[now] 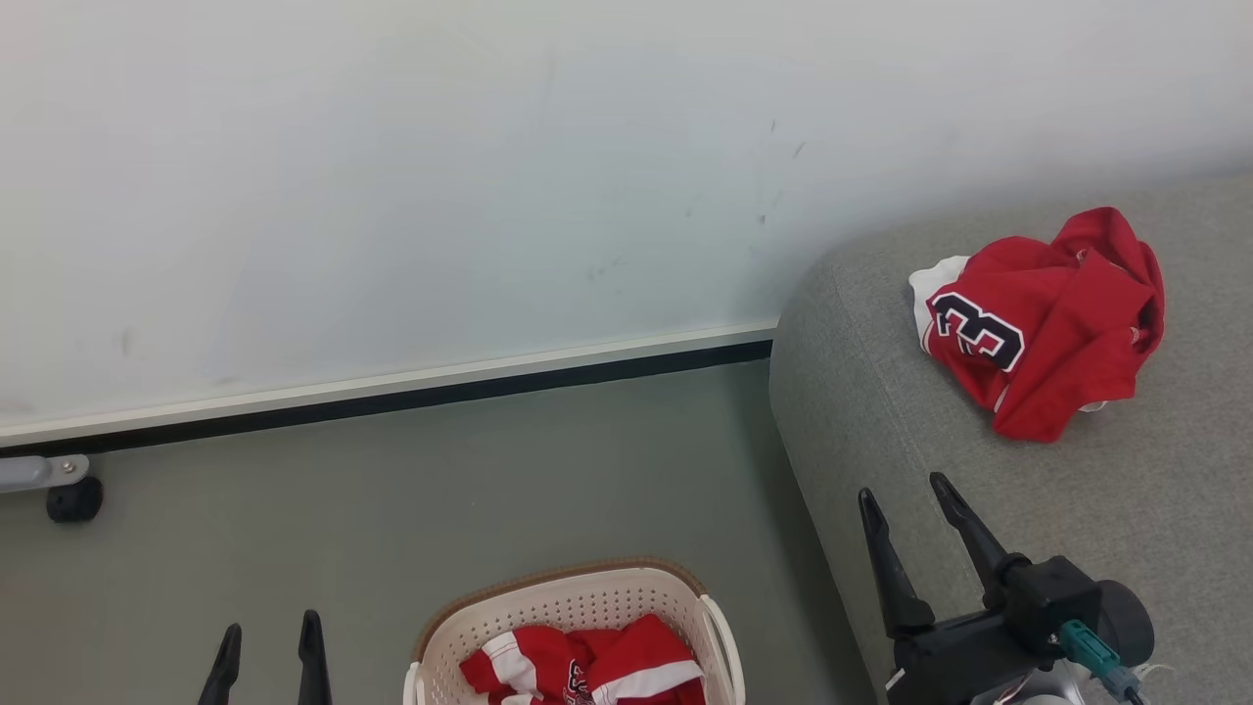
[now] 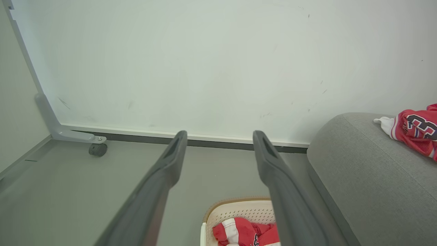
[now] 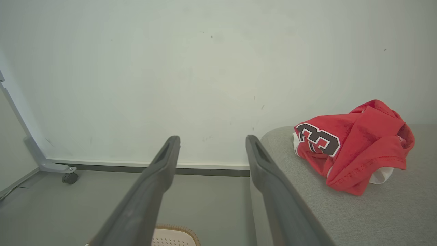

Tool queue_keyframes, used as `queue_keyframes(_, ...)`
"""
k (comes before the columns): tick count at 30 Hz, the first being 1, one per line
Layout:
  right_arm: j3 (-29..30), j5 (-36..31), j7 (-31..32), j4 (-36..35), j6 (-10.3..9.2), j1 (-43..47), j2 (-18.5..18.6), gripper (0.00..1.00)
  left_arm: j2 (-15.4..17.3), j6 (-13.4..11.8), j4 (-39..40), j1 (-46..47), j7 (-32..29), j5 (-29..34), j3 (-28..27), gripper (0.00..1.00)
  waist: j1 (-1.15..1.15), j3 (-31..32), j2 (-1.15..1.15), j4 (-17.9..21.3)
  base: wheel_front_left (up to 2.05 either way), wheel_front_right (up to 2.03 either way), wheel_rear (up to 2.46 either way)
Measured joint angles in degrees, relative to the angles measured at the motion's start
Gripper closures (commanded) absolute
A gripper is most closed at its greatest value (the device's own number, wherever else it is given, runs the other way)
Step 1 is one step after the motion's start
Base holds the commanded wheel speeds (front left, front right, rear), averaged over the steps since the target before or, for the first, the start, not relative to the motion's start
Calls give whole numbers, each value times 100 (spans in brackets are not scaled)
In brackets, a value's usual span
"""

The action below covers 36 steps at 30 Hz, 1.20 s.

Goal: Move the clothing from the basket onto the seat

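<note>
A crumpled red garment (image 1: 1047, 323) with a dark number lies on the grey seat (image 1: 881, 392) at the right; it also shows as the red garment (image 3: 355, 147) and the red garment (image 2: 418, 131). More red and white clothing (image 1: 587, 666) sits in the cream basket (image 1: 548, 607) on the floor at the bottom middle. The same basket (image 2: 235, 213) holds the clothing (image 2: 244, 232). My left gripper (image 1: 269, 636) is open, left of the basket. My right gripper (image 1: 905, 494) is open above the seat's left edge, empty. Left gripper (image 2: 220, 136) and right gripper (image 3: 211, 141) hold nothing.
A white wall panel (image 1: 392, 196) with a dark base strip stands behind. A grey bracket with a black caster (image 1: 73, 499) sits at the far left on the grey floor (image 1: 392, 490). The basket's rim (image 3: 177, 232) shows below the right fingers.
</note>
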<state>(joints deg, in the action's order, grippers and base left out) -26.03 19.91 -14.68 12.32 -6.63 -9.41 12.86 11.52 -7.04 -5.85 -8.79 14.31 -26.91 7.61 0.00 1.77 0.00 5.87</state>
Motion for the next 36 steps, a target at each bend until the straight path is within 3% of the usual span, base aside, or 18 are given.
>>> queue_keyframes(22,286,-178,-1,-236,-43,79,-18,0,-96,8,163,-18,0,197,-111,0,0,-188,0,-34,0,0,0)
queue_keyframes(36,811,-172,-1,-402,-49,-289,46,0,-30,309,-218,787,-9,370,249,0,0,-992,0,1,0,0,0)
